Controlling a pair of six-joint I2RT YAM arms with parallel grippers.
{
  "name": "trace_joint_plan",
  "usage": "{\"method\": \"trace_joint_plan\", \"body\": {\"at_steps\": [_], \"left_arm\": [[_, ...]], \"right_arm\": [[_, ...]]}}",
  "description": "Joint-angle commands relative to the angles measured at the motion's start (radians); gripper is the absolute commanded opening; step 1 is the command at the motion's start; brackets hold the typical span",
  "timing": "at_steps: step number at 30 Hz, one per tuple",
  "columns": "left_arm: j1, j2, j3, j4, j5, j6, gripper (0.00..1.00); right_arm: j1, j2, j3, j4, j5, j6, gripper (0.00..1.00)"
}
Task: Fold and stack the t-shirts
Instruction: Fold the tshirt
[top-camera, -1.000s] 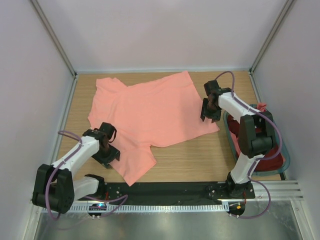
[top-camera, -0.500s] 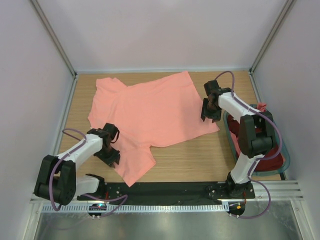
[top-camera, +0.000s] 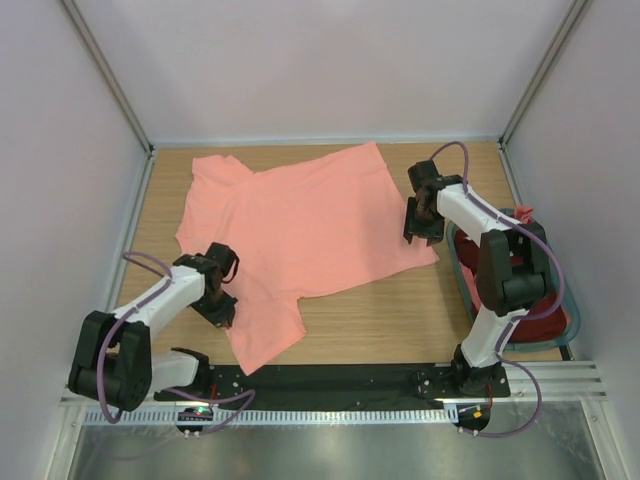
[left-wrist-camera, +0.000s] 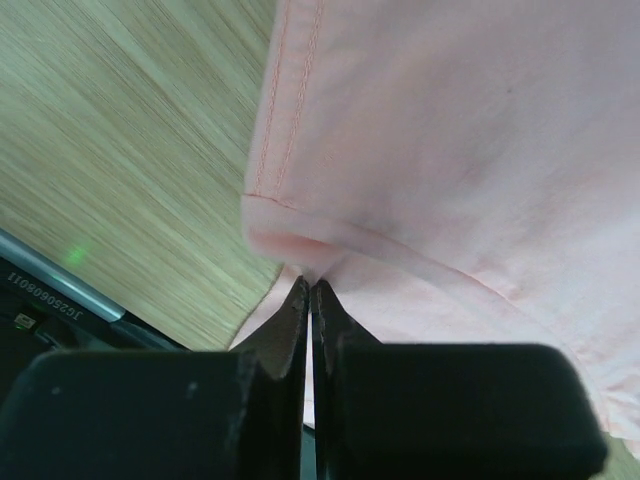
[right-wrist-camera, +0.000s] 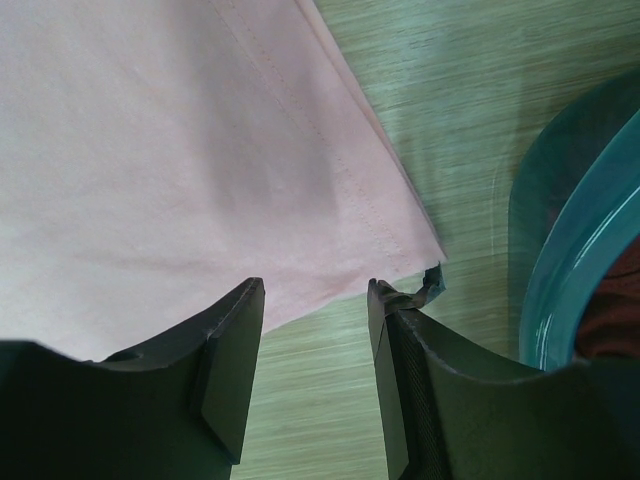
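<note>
The salmon-pink t-shirt lies spread on the wooden table. The left gripper is pinched onto a fold at its near-left edge. The right gripper hangs with its jaws apart over the shirt's right corner. Just beside it is a teal basket holding a maroon t-shirt.

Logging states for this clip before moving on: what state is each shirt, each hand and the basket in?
Salmon-pink t-shirt: spread out, unfolded, one edge pinched.
Left hand: shut on that shirt's edge.
Right hand: open at the shirt's corner, holding nothing.
Basket: upright, not empty.
Maroon t-shirt: bunched inside it.
</note>
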Motion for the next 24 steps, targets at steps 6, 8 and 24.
{"method": "trace_joint_plan", "body": {"at_steps": [6, 8, 24], "left_arm": [[0.014, -0.066, 0.122, -0.109, -0.136, 0.071, 0.00], [0.012, -0.071, 0.125, -0.118, -0.136, 0.068, 0.00], [0.017, -0.142, 0.083, -0.164, -0.136, 0.047, 0.00]], "right_arm": [[-0.007, -0.055, -0.028, -0.023, 0.025, -0.012, 0.53], [-0.022, -0.052, -0.035, -0.023, 0.024, -0.014, 0.53], [-0.038, -0.029, -0.135, 0.056, 0.045, -0.008, 0.54]]}}
